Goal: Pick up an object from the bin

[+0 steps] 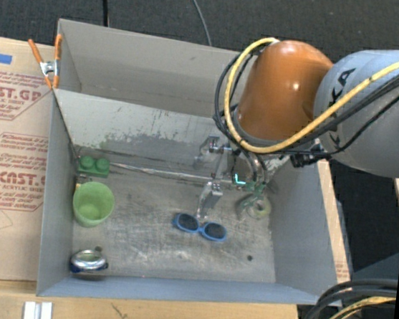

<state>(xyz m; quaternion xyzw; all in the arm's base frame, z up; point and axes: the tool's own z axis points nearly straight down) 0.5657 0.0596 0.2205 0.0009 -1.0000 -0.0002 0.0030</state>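
Bin [153, 124] holds 1 cup [93, 203], 1 brick [93, 165], 1 blue sunglasses [200, 227].

Bin: I'm looking at the grey metal bin [138, 245], its floor scuffed and scratched.
Left side: a green studded block [93, 165], with a green cup [93, 203] just beside it.
Near-left corner: something shiny and silver [88, 263]; I can't tell what.
Middle: a blue two-lobed piece [200, 227], lying flat.
Right: a pale ring-like thing [258, 208].
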